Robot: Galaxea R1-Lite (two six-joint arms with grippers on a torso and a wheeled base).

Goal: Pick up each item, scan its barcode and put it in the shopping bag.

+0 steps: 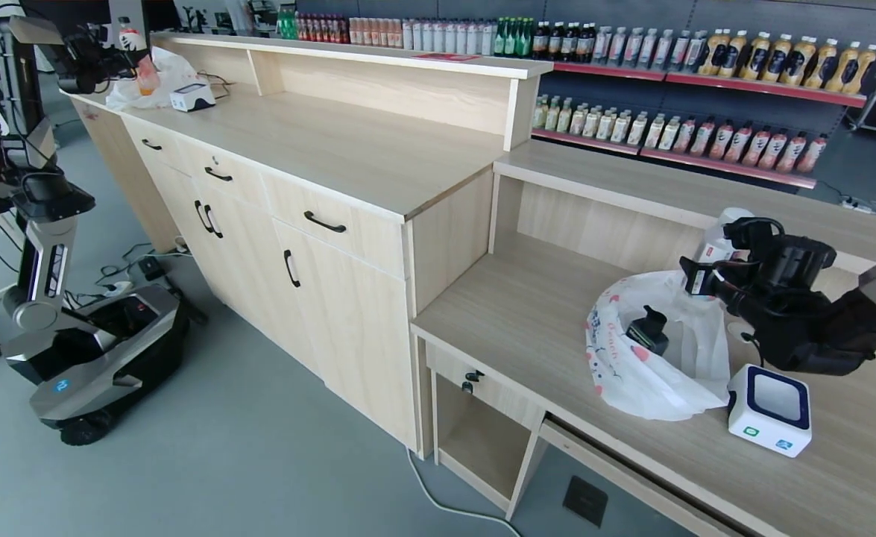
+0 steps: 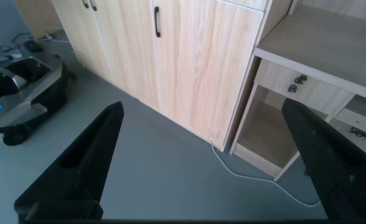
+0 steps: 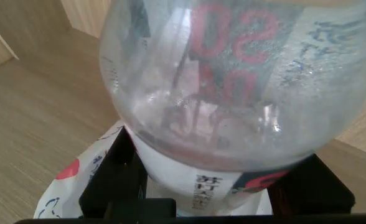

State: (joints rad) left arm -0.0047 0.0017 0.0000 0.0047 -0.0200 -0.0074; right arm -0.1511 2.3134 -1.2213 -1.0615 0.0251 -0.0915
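The right gripper (image 1: 708, 277) is pinching the bottle (image 1: 719, 237) and hanging it over the bag (image 1: 654, 365), at the bag's one o'clock, likely lining up a straight drop. The scanner (image 1: 769, 409) is crowding the four o'clock side; the counter (image 1: 527, 313) is lying open toward nine. A dark thing (image 1: 648, 330), hard to identify, is sitting inside. The left gripper (image 2: 203, 109) is hanging spread over the floor (image 2: 170, 162), holding nothing.

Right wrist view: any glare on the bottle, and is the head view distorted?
Right wrist view: bright glints on the clear base of the bottle, held close to the lens by the right hand. Head view: wide-angle bowing, the counter edges and shelf rows curve.
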